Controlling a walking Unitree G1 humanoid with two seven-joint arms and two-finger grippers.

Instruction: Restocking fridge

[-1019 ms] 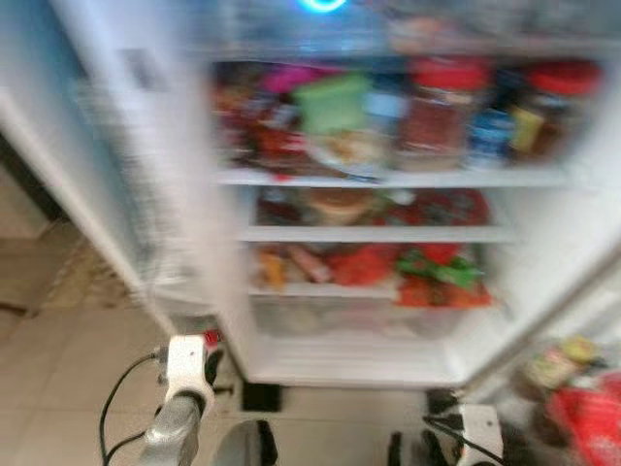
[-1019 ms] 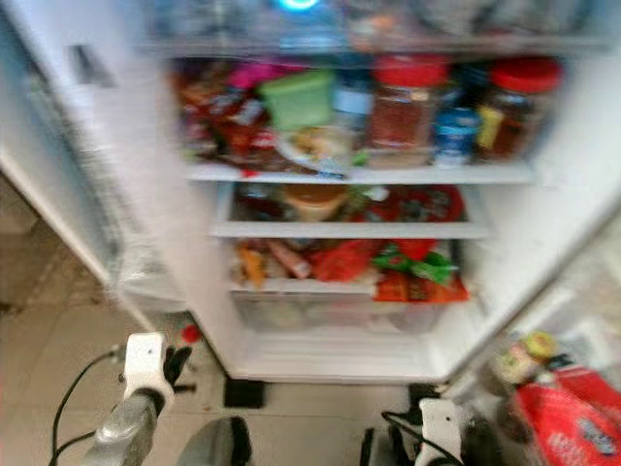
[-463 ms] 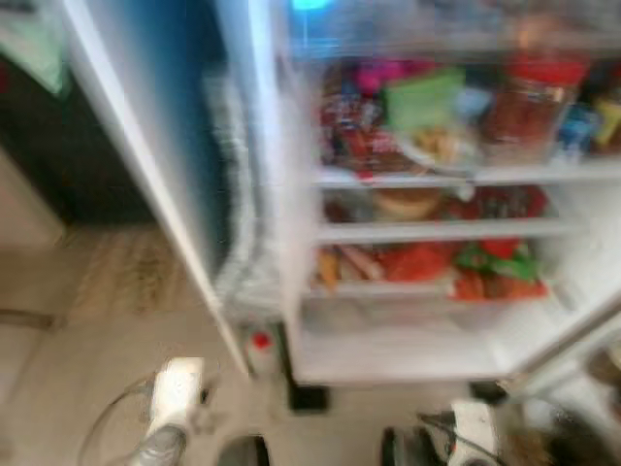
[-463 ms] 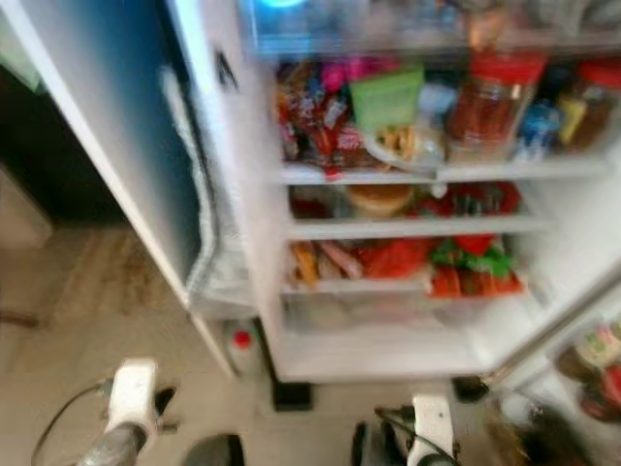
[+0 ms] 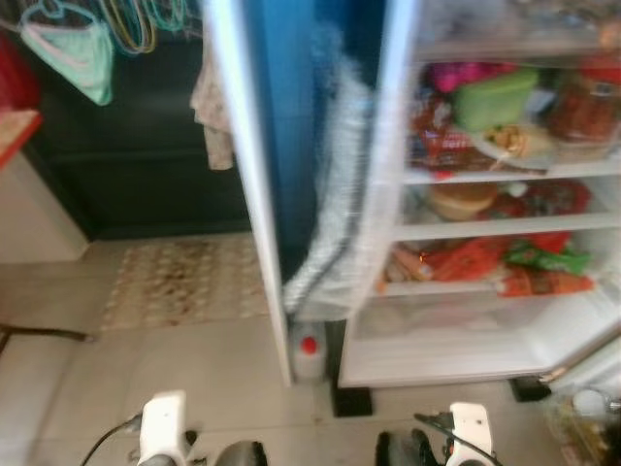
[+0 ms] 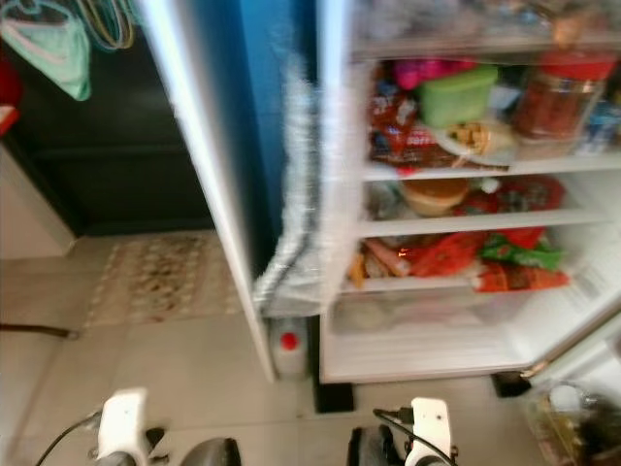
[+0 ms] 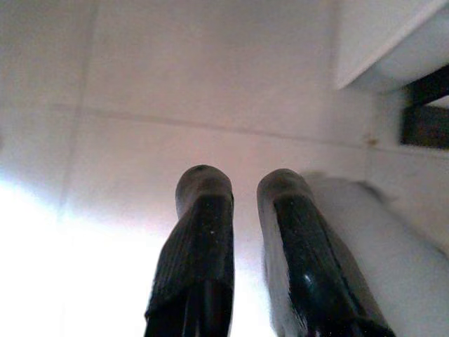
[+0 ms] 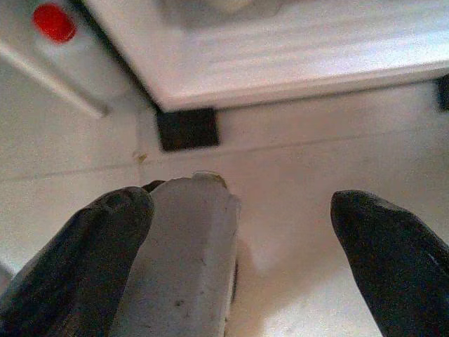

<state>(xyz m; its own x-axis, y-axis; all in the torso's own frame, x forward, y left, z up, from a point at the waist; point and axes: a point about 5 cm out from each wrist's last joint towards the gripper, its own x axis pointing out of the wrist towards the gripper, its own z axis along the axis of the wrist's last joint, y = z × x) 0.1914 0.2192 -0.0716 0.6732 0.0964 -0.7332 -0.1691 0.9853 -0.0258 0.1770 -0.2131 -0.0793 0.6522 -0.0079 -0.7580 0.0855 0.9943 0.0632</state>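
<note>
The fridge (image 5: 456, 349) stands open on the right, its shelves packed with food. A green tub (image 5: 495, 97) and a red-lidded jar (image 5: 582, 107) sit on an upper shelf, with red and green packets (image 5: 524, 267) lower down. Both arms hang low, their white wrists (image 5: 163, 427) (image 5: 471, 429) at the picture's bottom edge. My left gripper (image 7: 242, 186) points at the pale floor tiles with its fingers close together and nothing between them. My right gripper (image 8: 242, 210) is open above the floor just before the fridge base (image 8: 280, 63); a pale grey shape (image 8: 189, 260) lies beside one finger.
The fridge's open left door (image 5: 243, 194) juts toward me, with a silvery bag (image 5: 335, 233) hanging beside it. A red-capped bottle (image 5: 309, 351) stands on the floor at its foot. A patterned rug (image 5: 184, 282) and a dark doorway with hanging clothes (image 5: 68, 49) lie left. Door-shelf bottles (image 5: 587, 408) sit lower right.
The whole picture has swung to the left: the fridge now sits further right, and the door edge, rug and dark doorway have come into view. Both arms still hang low.
</note>
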